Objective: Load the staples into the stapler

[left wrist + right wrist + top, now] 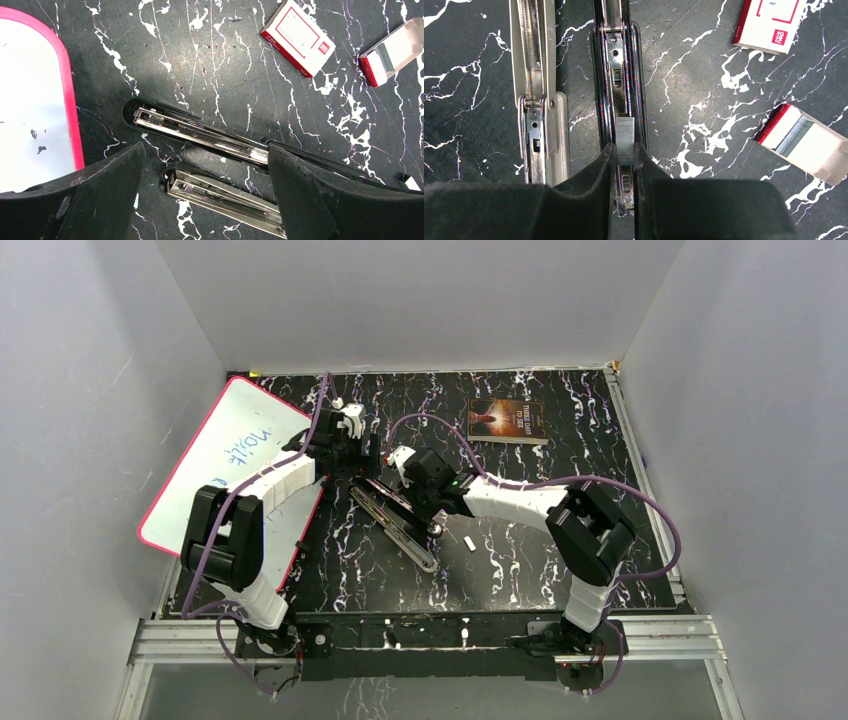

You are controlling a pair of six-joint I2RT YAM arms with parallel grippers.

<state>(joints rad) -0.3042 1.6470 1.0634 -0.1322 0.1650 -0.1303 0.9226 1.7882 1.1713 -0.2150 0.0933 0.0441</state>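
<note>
With your right fingers [591,180] pinched on the staples [625,140], held between their tips over the open channel of the stapler [621,65], lower them straight and level, while your left fingers [95,190] hover wide open and empty.

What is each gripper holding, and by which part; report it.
Right gripper pinches a staple strip by its long sides, near end, over the open black stapler. Left gripper: open, holding nothing.

the right gripper [625,150] pinches the staples [625,131] above the open black stapler [617,60].
</note>
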